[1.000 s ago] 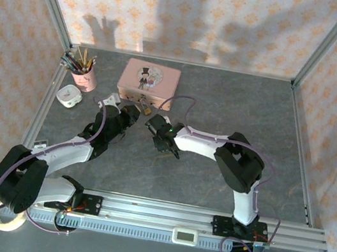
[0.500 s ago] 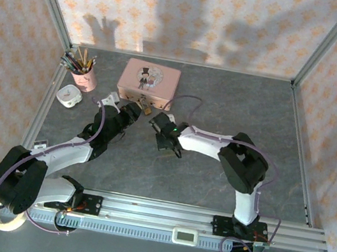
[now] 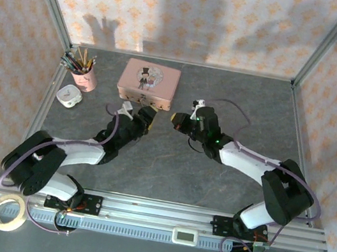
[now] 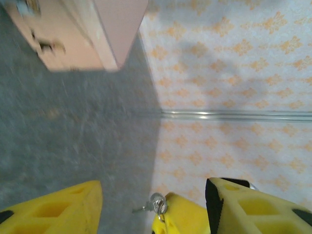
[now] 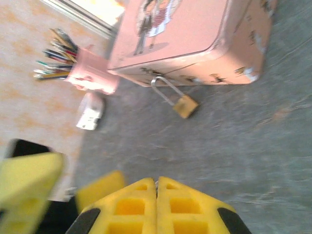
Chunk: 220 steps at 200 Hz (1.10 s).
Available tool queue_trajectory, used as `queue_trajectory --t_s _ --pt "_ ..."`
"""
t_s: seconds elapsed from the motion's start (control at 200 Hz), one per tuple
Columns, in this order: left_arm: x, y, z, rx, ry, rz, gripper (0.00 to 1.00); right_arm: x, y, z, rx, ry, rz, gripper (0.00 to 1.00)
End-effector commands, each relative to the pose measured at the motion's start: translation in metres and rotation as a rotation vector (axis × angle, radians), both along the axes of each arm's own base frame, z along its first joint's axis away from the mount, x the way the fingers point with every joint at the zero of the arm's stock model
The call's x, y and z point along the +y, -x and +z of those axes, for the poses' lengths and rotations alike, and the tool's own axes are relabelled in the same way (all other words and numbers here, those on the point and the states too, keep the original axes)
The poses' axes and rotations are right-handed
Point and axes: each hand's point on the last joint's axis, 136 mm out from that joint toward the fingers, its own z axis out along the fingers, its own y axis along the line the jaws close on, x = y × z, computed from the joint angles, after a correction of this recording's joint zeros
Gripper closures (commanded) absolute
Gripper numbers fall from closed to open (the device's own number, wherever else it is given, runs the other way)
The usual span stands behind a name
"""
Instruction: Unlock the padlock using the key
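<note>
Two risks: right gripper [image 5: 156,184] clamps key [image 4: 156,203] marginally, may drop; padlock [image 5: 185,105] loose at pink tin [image 5: 195,29] front, may swivel; left gripper [image 4: 153,187] half-open, empty.

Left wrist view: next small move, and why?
Probably back the left end effector away. Its jaws stand open around the shut right end effector, which seems to pinch the key; the padlock hangs on the pink tin, awaiting it.

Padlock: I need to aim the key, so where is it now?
In the right wrist view the padlock hangs from the latch on the front of the pink tin, right of the pencil cup.
</note>
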Motion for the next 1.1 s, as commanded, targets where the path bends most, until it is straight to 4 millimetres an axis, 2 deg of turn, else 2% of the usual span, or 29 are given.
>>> queue_trajectory --t_s 0.0,0.095,0.205,0.385,0.505,0.721,1.096 --pt "-0.012 -0.006 0.022 -0.035 0.240 0.033 0.44 0.017 0.008 0.053 -0.039 -0.313 0.065 1.00" --pt "-0.018 -0.007 0.019 -0.039 0.283 0.029 0.44 0.010 0.011 0.064 -0.043 -0.417 0.048 1.00" --pt "-0.020 -0.006 0.014 -0.014 0.298 0.043 0.43 -0.002 0.013 0.071 -0.068 -0.459 0.012 1.00" --pt "-0.020 -0.007 0.022 -0.006 0.421 0.059 0.42 -0.006 0.019 0.075 -0.090 -0.525 0.017 1.00" --pt "-0.030 -0.008 0.029 0.004 0.530 0.027 0.42 -0.004 0.019 0.076 -0.087 -0.560 0.028 1.00" --pt "-0.041 -0.007 0.035 -0.015 0.610 0.001 0.43 -0.005 0.018 0.065 -0.044 -0.588 0.007 1.00" --pt "-0.032 -0.008 0.054 -0.090 0.644 0.030 0.46 -0.005 0.018 0.044 0.030 -0.619 -0.008 1.00"
